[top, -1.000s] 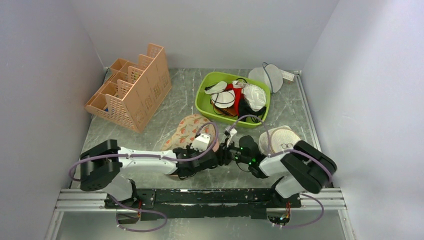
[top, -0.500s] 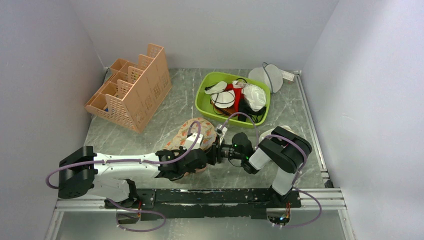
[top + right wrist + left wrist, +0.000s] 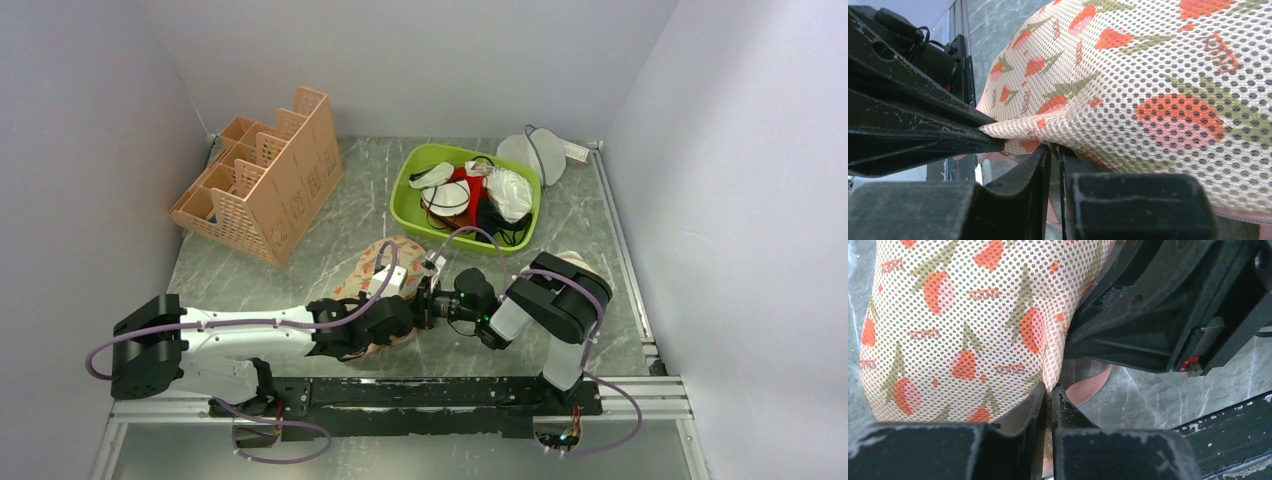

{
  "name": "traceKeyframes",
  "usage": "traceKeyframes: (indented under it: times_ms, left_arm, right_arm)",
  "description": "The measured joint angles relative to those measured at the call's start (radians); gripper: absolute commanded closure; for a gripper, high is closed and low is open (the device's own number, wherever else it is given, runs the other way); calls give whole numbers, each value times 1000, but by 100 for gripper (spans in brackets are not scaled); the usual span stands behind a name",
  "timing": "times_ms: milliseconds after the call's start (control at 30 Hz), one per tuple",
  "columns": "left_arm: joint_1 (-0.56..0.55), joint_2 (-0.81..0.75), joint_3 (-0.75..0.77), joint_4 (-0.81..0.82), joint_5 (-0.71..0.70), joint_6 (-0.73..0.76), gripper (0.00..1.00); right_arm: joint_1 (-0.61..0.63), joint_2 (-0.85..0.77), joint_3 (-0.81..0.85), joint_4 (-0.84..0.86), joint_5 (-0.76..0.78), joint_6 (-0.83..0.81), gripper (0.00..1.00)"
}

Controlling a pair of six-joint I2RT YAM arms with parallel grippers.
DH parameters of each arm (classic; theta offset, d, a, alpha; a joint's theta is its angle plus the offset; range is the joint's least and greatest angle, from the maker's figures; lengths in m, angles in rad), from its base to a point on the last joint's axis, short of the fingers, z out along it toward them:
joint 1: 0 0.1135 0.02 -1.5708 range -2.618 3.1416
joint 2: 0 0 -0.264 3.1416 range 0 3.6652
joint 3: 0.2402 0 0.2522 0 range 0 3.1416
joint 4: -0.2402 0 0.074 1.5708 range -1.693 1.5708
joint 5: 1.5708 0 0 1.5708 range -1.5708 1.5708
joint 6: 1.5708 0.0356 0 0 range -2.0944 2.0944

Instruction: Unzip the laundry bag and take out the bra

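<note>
Mesh fabric, beige w/ little red-and-green strawberry-ish prints and a pink trim [image 3: 1088, 387] round the edge: that's the laundry bag [image 3: 378, 262]. It's on the grey marbled surface [image 3: 330, 215] near the front, w/ its gripped edge held up, just this side of the green tray [image 3: 405, 200]. Both arms are crowding in on its near right end, basically nose to nose.

So the left end effector [image 3: 1050, 390] is pinching a fold of the mesh right at the bag's edge, fingers pressed almost together w/ only cloth between them. Meanwhile the right end effector [image 3: 1054, 150] is pinching from the opposite side, tips nearly touching and gripping the small dark zip pull at the rim. It's got the zip pull tbh, not just fabric, the tab is showing between the tips.

Imo the reason for the two-sided grip is that one side is anchoring the bag so it isn't sliding, while the other is getting set to drag the zip along. The soft mesh is bunching where they're gripping, so w/o an anchor the whole thing would prob just follow the pull.

Bag is looking closed afaict, so the unzip is barely starting. I'm not seeing the bra through the mesh, presumably it's sitting inside.
</note>
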Motion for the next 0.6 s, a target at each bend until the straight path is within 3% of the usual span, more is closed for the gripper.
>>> traceKeyframes:
  times_ms: [67,300,600]
  left_arm:
    - [0,-2,0,0,0,1,85]
    - [3,-25,-17,10,0,-3,91]
    - [3,-25,-40,2,-2,-35,93]
  right_arm:
    - [0,-1,0,-1,15,2,100]
    - [1,-82,-46,-31,79,7,100]
    - [-45,-300,-77,-337,321,-26,100]
